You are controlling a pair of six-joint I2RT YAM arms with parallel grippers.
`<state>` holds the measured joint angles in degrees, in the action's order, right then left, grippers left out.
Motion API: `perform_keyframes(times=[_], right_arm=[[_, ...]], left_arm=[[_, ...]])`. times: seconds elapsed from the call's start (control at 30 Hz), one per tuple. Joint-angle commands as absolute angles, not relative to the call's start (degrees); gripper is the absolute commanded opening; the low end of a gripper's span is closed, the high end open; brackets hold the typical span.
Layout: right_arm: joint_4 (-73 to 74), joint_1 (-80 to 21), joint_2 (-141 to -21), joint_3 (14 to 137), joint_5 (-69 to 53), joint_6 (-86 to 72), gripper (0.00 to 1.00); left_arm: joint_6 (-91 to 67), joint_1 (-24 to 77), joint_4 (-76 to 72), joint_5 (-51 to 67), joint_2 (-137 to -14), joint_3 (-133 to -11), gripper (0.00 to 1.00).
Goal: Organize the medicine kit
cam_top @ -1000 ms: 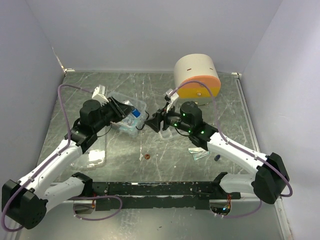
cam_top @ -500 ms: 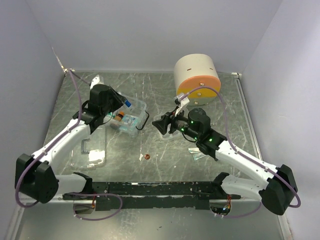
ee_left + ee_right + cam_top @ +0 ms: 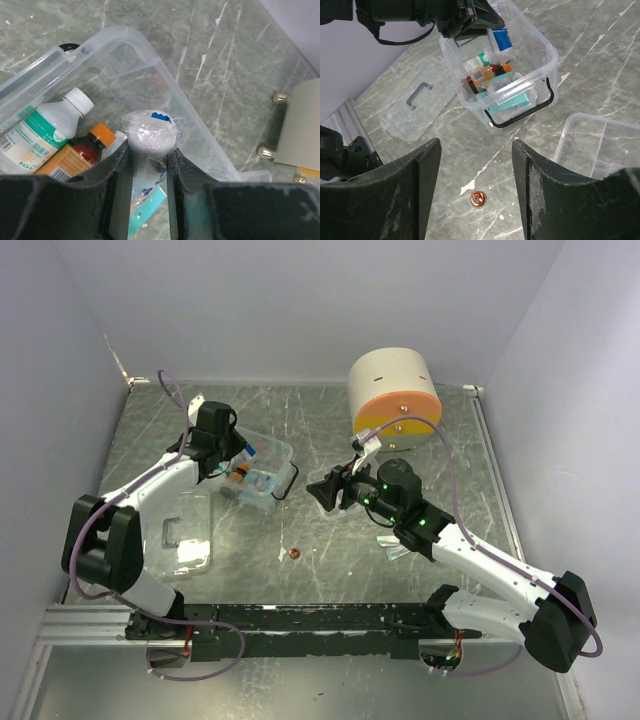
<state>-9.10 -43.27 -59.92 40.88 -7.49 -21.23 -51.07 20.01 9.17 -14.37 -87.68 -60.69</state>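
Desk (image 3: 330, 430): grey, marbled surface – everything below is carried on it.
Cabinet (image 3: 392, 390): beige and rounded, with an orange-and-yellow front; set at 1 o'clock in the top view, near the back wall.
Medicine kit (image 3: 262, 472): a small clear box, found at 10 o'clock from the desk's centre. It stands open, and its black handle (image 3: 520, 112) is turned toward the right arm.
Lid (image 3: 185, 540): clear, with a handle of its own. It is laid flat at 8 o'clock, just beside the box and off it.
Divided tray (image 3: 592, 142): clear, seen out of the box, at 3 o'clock from it and beneath the right wrist.
Left gripper (image 3: 148, 150): reached over the box's far side – the jaws are closed narrowly on a wrapped white roll (image 3: 150, 132).
Right gripper (image 3: 476, 145): held above the desk between box and tray; the jaws are spread wide and nothing is gripped.
White bottle (image 3: 47, 125): green-labelled, laid on its side inside the box.
Brown bottle (image 3: 82, 150): orange-capped, laid just beside the white one.
Teal packet (image 3: 512, 102): seen in the box on the handle side.
Roll: clear-wrapped with a blue mark, held over the box's interior. Contact with the contents cannot be told.
Copper disc (image 3: 295, 554): small and round, on the bare desk at 6 o'clock from the box, apart from it.
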Motion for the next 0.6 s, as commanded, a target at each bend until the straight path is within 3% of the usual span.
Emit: perform_keyframes(times=[0.0,0.57], right_arm=[[-10.1,-43.07,-59.42,39.78,-6.82,-22.36,0.59],[-9.82,-43.07,-61.66,40.91,-6.81,-22.41,0.59]], left_arm=[[-52.88,19.69,5.65,-16.07,-90.4,-61.87,0.36],[-52.16,19.69,-1.69,-19.78,-96.5,-60.96,0.47]])
